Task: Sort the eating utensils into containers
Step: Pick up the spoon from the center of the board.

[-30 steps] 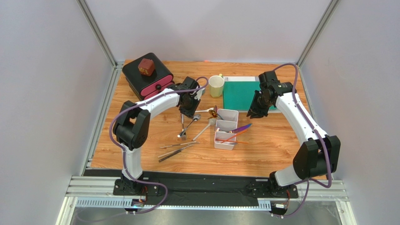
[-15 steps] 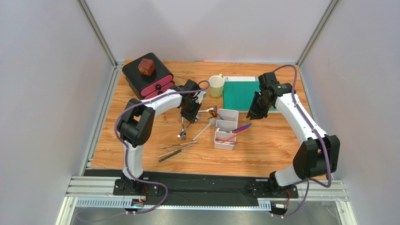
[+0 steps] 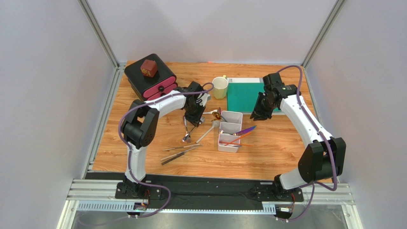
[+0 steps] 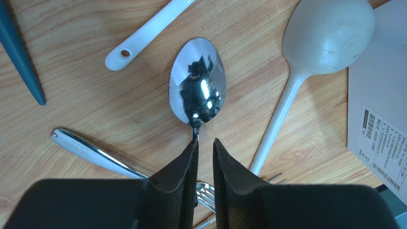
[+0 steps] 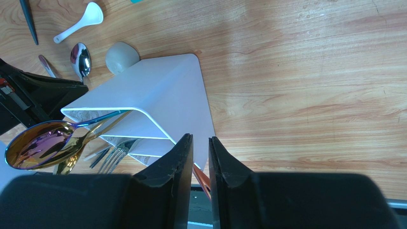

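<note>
A silver spoon (image 4: 197, 86) lies on the wood, its neck running under my left gripper's left fingertip (image 4: 191, 152). My left gripper (image 4: 204, 141) is shut with a thin gap and low over the spoon (image 3: 190, 130). Around it lie a white spoon (image 4: 329, 33), a small white handle (image 4: 143, 33), a blue handle (image 4: 19, 57) and a fork (image 4: 206, 191). The white divided tray (image 3: 237, 113) holds an iridescent purple spoon (image 3: 246, 130) and orange sticks (image 3: 234, 140). My right gripper (image 3: 258, 114) is shut and empty, right of the tray (image 5: 162, 90), with the purple spoon (image 5: 40, 143) in view.
A black box with pink drawers (image 3: 150, 78) carries a red-brown block (image 3: 149, 68) at the back left. A cream mug (image 3: 220, 87) and a green board (image 3: 245, 95) stand behind the tray. More slim utensils (image 3: 179, 151) lie nearer the front.
My left gripper has moved forward and right, down over the silver spoon. The right arm has hardly moved.
</note>
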You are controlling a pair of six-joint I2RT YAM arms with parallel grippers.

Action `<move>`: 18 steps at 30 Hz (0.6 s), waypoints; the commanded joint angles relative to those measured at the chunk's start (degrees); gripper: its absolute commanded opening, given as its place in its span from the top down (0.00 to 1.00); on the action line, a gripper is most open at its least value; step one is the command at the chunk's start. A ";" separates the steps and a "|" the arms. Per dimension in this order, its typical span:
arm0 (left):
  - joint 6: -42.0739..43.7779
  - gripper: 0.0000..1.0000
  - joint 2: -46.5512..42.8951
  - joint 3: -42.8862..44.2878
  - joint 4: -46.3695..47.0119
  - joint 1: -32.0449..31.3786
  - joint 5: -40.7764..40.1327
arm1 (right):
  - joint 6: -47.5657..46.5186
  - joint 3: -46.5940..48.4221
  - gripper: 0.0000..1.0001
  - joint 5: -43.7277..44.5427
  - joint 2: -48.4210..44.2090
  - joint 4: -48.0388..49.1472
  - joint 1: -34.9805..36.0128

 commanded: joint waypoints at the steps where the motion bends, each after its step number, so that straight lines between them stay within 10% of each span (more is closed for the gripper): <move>1: 0.72 0.76 2.43 1.76 -1.53 -0.03 0.89 | 0.21 1.02 0.77 -0.84 -1.87 1.85 -0.28; 18: 0.28 0.74 -3.11 1.58 -0.39 0.06 -6.40 | 0.21 1.29 0.78 -1.37 -1.34 1.93 -0.37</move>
